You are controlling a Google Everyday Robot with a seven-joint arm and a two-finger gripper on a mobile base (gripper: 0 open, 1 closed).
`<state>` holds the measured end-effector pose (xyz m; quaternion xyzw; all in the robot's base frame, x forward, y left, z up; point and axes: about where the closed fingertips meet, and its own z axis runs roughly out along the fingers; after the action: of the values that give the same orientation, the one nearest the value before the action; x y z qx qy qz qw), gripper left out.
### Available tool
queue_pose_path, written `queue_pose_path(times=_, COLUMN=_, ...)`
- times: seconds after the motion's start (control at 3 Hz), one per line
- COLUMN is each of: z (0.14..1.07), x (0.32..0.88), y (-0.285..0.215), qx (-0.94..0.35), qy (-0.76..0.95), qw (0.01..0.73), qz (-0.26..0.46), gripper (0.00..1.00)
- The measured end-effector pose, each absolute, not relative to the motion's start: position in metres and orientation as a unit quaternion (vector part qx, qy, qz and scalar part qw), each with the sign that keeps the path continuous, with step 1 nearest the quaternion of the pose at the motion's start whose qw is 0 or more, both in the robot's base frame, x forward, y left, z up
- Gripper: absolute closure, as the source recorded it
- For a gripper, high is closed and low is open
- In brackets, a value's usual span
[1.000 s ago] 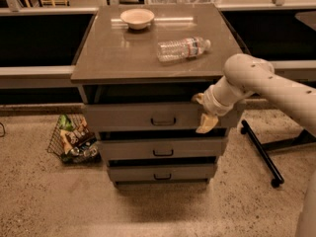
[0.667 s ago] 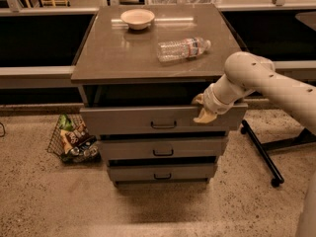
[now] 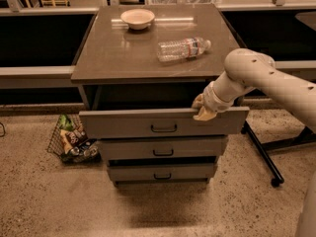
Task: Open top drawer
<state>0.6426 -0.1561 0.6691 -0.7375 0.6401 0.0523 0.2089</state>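
The top drawer (image 3: 123, 124) is the widest grey-brown front, with a thin black pull handle (image 3: 164, 128) at its centre. It stands pulled out from the cabinet, with a dark gap behind its front. My gripper (image 3: 201, 109) sits on the drawer front's top edge, right of the handle, hooked over the rim. The white arm (image 3: 266, 80) reaches in from the right. Below are the mid-sized drawer (image 3: 163, 148) and the smallest drawer (image 3: 162, 172), both further in.
On the cabinet top (image 3: 113, 48) lie a plastic water bottle (image 3: 182, 48) and a small bowl (image 3: 138, 18). A wire basket of snack bags (image 3: 71, 139) stands on the floor at the left. A black chair leg with a castor (image 3: 264, 157) is at the right.
The top drawer has slid further out toward the camera. My gripper has come forward with it.
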Motion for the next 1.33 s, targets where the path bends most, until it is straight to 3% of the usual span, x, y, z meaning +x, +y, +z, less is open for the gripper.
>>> queue_pose_path(times=0.67, z=0.6691, x=0.6426, y=-0.1561, qx=-0.738, qy=0.640, qw=0.209, qz=0.052, gripper=0.59)
queue_pose_path(times=1.33, z=0.6690, x=0.6426, y=-0.1560, qx=-0.738, qy=0.640, qw=0.209, qz=0.052, gripper=0.11)
